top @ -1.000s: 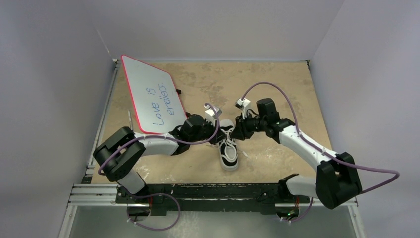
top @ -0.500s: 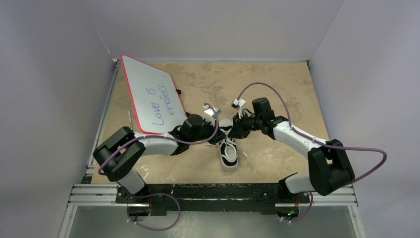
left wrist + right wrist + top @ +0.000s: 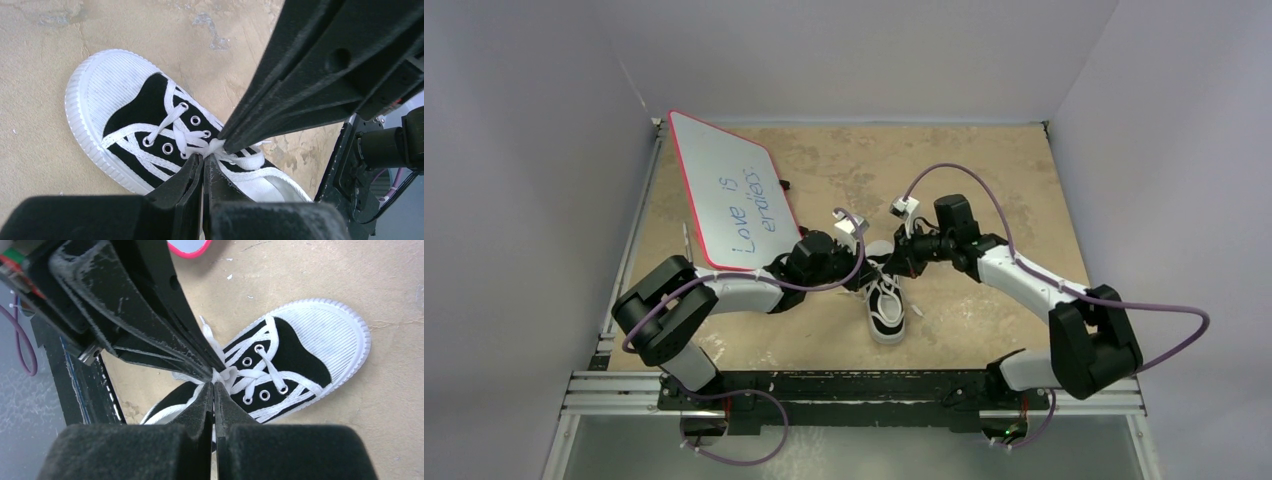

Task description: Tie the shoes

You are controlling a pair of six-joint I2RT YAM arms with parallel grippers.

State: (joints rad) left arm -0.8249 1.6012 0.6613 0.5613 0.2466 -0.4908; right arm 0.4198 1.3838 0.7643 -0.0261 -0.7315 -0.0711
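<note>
Over the middle of the sneaker (image 3: 115, 90), limp white laces (image 3: 170, 117) are pinched by closed left hand (image 3: 204, 157) and closed right hand (image 3: 214, 385); holds near the eyelets (image 3: 168, 148) are advised.

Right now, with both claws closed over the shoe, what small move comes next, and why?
Probably draw the left gripper and right gripper gently apart: both are shut on the laces over the sneaker, so pulling should tighten them.

Right claw (image 3: 214, 388) pinched shut on the laces (image 3: 227, 376)
Left claw (image 3: 210, 371) meets it tip to tip; the sneaker (image 3: 305, 347) lies beyond, toe toward the back.
</note>
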